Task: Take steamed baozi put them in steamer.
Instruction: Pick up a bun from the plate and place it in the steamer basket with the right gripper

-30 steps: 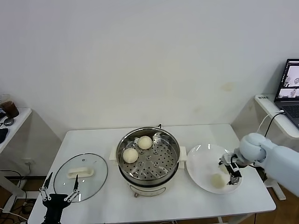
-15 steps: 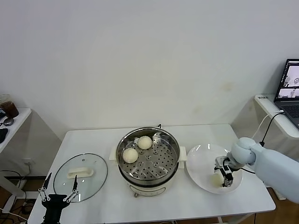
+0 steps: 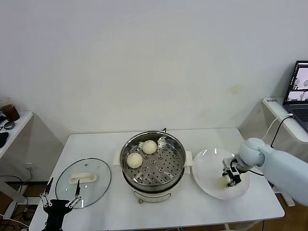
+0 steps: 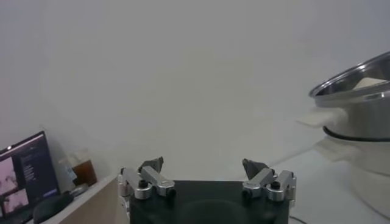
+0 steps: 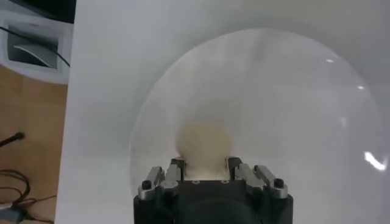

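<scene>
Two pale baozi lie on the perforated tray of the steel steamer at the table's middle. A third baozi sits on the white plate to the steamer's right, and shows dimly in the head view. My right gripper is down over the plate, and its fingers press both sides of this baozi. A fourth baozi is not in view. My left gripper is open and empty, parked at the table's front left edge.
The glass lid with its white handle lies flat to the left of the steamer, just behind my left gripper. The steamer's side shows in the left wrist view. A laptop stands on a side table at far right.
My right gripper moved left over the baozi on the plate, came down around it, and its fingers closed against its sides. The left arm has not moved.
</scene>
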Robot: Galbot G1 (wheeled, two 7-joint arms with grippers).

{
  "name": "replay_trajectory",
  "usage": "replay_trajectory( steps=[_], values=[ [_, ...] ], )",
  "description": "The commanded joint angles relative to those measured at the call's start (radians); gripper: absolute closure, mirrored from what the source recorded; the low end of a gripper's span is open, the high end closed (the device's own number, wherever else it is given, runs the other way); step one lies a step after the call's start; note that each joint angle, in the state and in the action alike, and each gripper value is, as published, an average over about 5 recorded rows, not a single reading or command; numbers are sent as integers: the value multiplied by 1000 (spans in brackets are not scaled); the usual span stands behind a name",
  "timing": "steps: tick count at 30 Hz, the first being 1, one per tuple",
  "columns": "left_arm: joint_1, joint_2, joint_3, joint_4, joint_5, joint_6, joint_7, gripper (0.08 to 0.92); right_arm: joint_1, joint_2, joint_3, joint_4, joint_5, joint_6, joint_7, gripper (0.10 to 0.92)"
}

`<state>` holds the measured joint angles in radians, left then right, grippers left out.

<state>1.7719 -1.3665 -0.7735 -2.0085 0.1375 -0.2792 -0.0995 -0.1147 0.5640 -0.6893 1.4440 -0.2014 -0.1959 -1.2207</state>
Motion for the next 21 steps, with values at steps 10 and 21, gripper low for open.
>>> replay_trajectory(
  steps=[10, 21],
  values=[
    [-21, 13, 10, 2, -8, 3, 1, 177, 587, 124, -177, 0, 344, 100, -79, 576],
    [-9, 13, -2, -1, -9, 0, 0, 177, 743, 460, -428, 82, 440, 265, 11, 568]
  ],
)
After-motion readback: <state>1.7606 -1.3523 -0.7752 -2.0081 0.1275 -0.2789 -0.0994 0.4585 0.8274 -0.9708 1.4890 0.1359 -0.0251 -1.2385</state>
